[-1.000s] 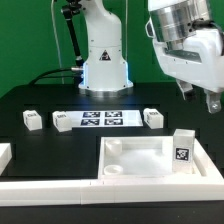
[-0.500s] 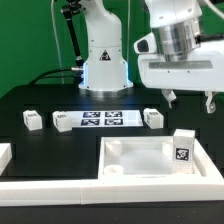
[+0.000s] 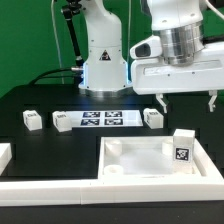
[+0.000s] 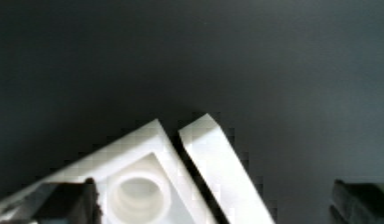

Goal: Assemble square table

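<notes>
The square table's white slab (image 3: 140, 158) lies flat at the front, rim up, with a round corner socket (image 3: 113, 171). One tagged white leg (image 3: 182, 147) stands upright at the slab's right side in the exterior view. Three more legs lie on the black table: two on the left (image 3: 33, 120) (image 3: 63, 121) and one right of the marker board (image 3: 152, 117). My gripper (image 3: 187, 101) hangs open and empty, high above the slab's far right. In the wrist view a slab corner with a socket (image 4: 136, 195) shows between my fingers (image 4: 64, 205).
The marker board (image 3: 100, 119) lies in the middle behind the slab. White border rails run along the front (image 3: 90, 190), the left (image 3: 4, 154) and the right (image 3: 214, 165). The robot base (image 3: 104, 60) stands at the back. A rail-like white strip (image 4: 210, 155) runs beside the slab corner.
My gripper has swung toward the exterior view's left and turned, so both fingers now hang level. Nothing on the table has moved.
</notes>
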Motion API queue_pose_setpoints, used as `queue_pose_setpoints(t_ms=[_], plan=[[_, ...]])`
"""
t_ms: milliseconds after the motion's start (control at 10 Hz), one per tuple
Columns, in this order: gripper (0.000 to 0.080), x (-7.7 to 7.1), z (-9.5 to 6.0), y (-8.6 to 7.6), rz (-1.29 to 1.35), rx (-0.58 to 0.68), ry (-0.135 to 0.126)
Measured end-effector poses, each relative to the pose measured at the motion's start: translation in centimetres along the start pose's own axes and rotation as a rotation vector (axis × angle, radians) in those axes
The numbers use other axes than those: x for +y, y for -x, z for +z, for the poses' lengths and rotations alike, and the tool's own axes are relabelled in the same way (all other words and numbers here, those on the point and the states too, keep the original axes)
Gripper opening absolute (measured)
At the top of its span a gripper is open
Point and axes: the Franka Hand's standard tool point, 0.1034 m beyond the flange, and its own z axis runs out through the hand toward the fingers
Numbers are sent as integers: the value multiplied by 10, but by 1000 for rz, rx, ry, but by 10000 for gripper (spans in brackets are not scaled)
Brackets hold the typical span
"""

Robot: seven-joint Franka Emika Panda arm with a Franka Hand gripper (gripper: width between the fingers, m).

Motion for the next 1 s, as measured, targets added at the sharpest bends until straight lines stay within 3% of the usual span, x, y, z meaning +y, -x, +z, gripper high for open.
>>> queue_pose_setpoints(t_ms=[100,300,400,800,900,1000], plan=[[649,11,4,7,-119,1,10],[649,32,12,32,-344,-25,62],[649,36,16,36,-445,-5,82],[649,37,16,37,-454,-29,83],[649,40,19,47,-442,-105,90],[649,50,26,66,-435,-200,121]])
